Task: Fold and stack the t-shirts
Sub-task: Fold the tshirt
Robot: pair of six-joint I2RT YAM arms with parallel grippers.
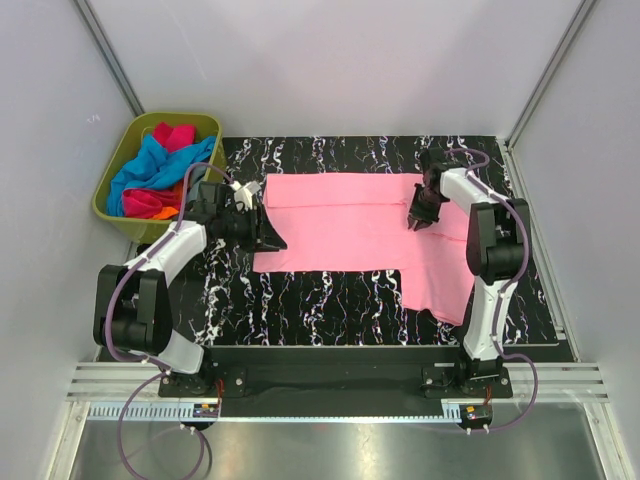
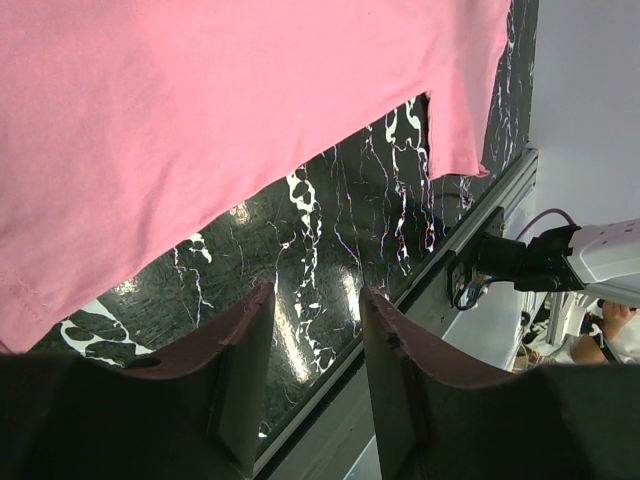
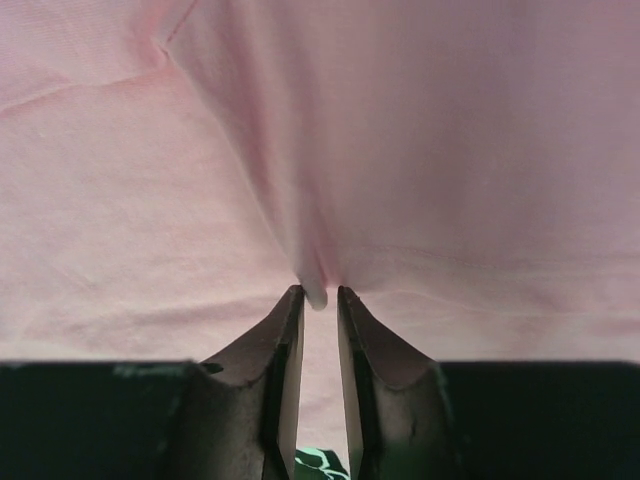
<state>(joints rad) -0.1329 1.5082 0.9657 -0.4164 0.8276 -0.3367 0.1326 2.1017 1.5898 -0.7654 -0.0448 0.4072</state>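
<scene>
Top view: the pink shirt [image 1: 340,225] lies spread on the table [image 1: 300,300]. The left pincer [image 1: 268,235] sits at its left edge and the right pincer [image 1: 418,218] on its right part. Other shirts [image 1: 160,170] lie in the bin [image 1: 115,160], left of the left pincer.

Left wrist: the jaws stand apart and empty, with the shirt just ahead.

Right wrist: the jaws are nearly together with a cloth ridge between the tips. I cannot tell whether it is clamped.

Olive-green bin [image 1: 118,158] far left, black marbled tabletop [image 1: 330,300]
</scene>
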